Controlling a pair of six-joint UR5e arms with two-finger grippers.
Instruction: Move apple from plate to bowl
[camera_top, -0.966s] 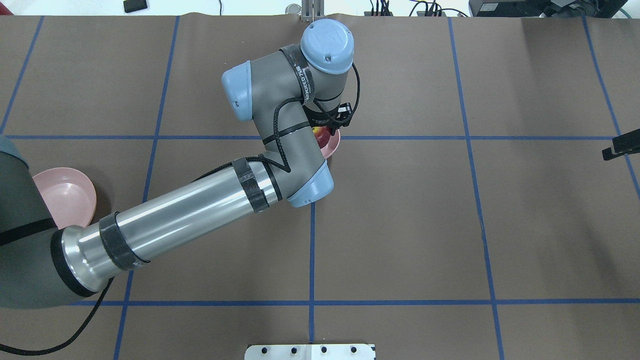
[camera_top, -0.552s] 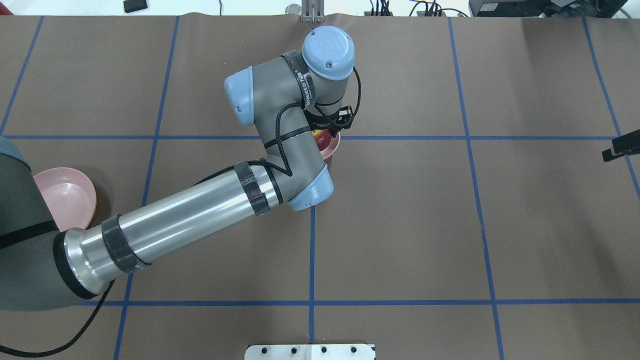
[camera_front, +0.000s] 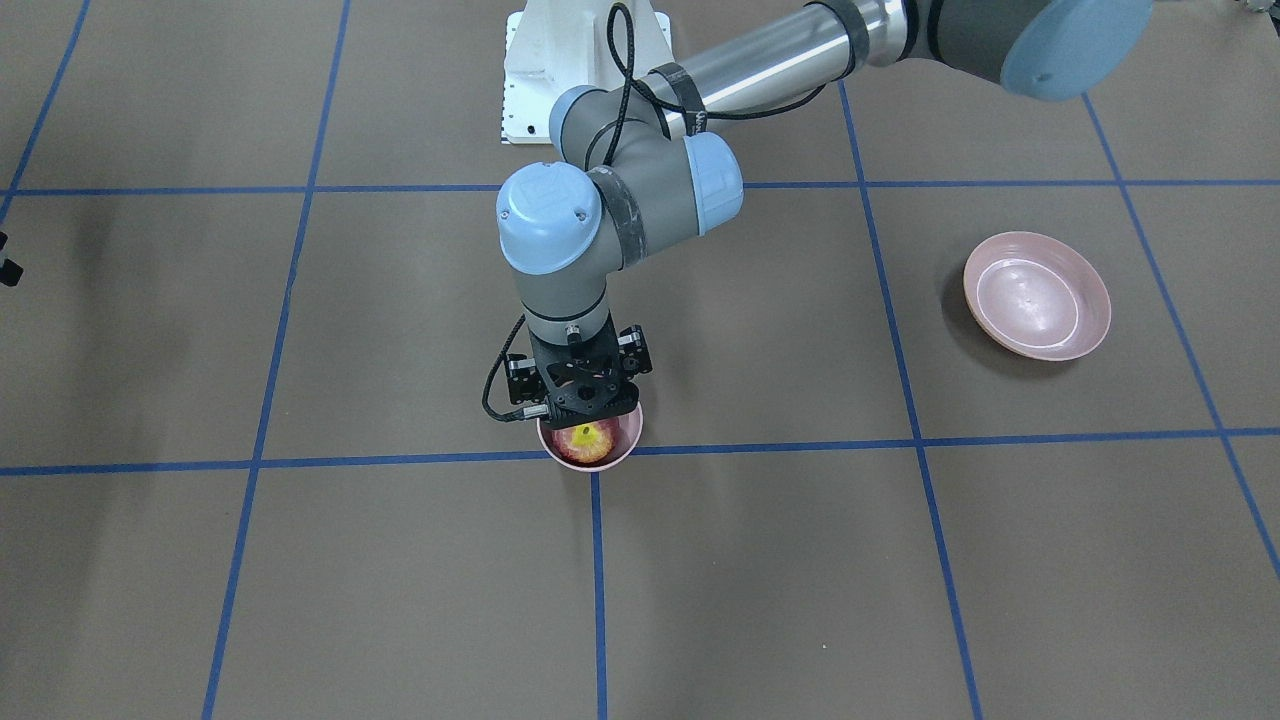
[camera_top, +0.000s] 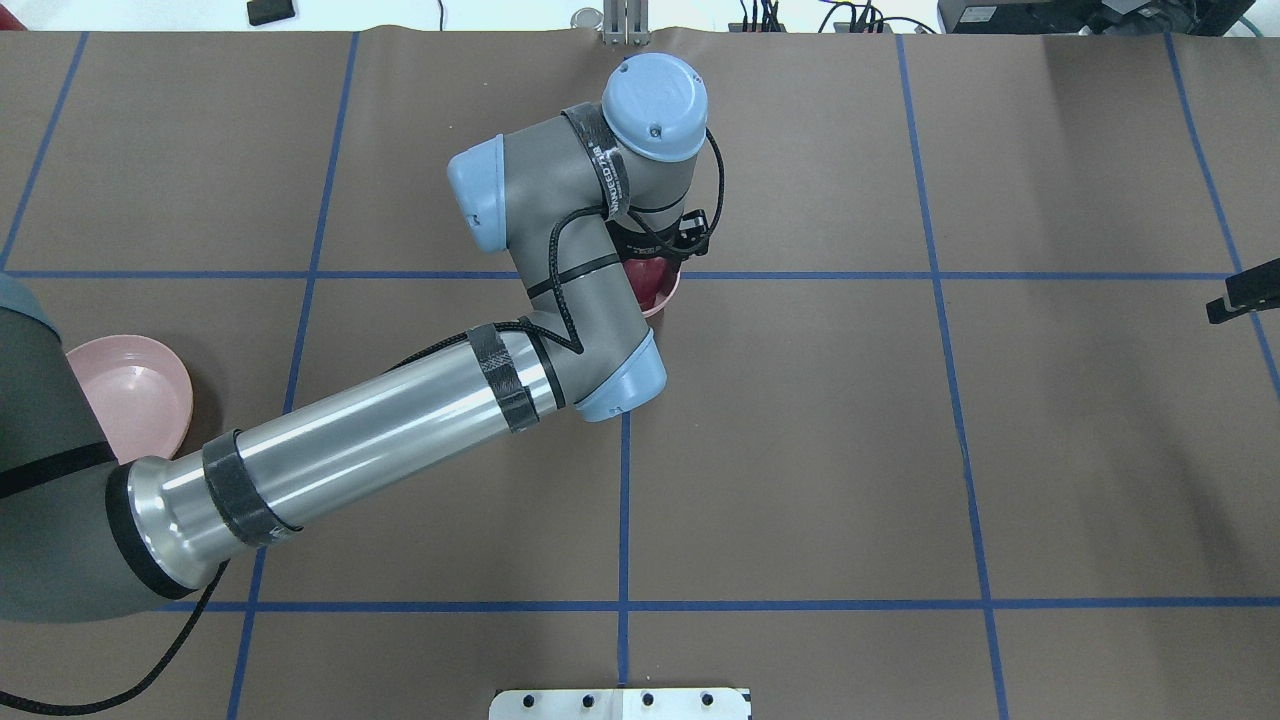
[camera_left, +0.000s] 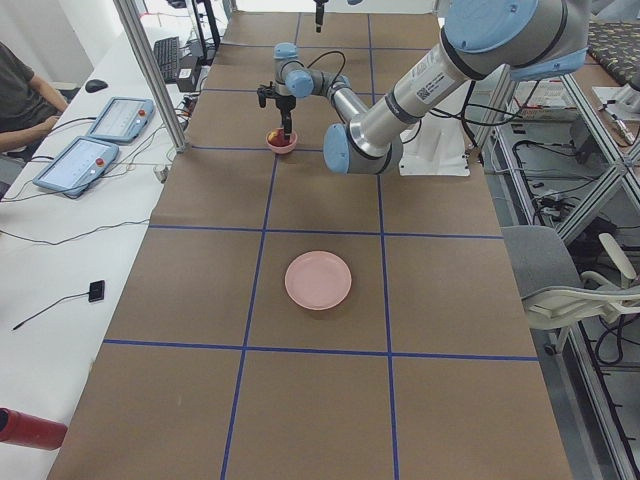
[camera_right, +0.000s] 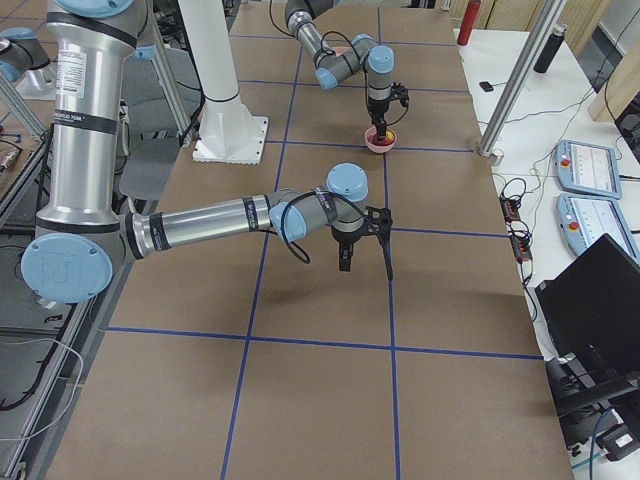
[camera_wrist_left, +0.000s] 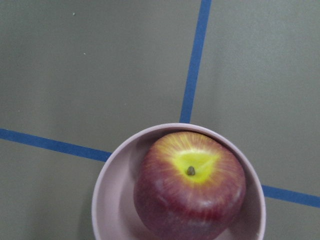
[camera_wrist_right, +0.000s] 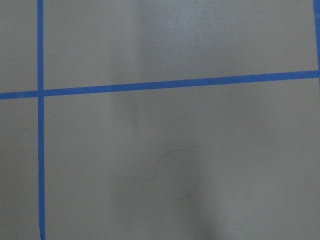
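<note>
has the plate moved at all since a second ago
No. The plate sits in the same spot, just left of the blue tape line.

One apple (camera_wrist_left: 190, 190), one bowl (camera_wrist_left: 107, 200) and one plate (camera_front: 1037, 310).

A brown paper sheet (camera_top: 800, 450) covers the table, marked into large squares by blue tape lines (camera_top: 623, 500). On the white bench (camera_left: 50, 260) beside it lie a near tablet (camera_left: 75, 165), a far tablet (camera_left: 118, 118), a small black pad (camera_left: 96, 291) on a thin cord and a red bottle (camera_left: 30, 428) on its side, with a seated person (camera_left: 20, 90) at the far end. A grey office chair (camera_left: 560, 290) stands across the table from the bench, and a black laptop (camera_right: 600, 290) shows in the right side view.
</note>
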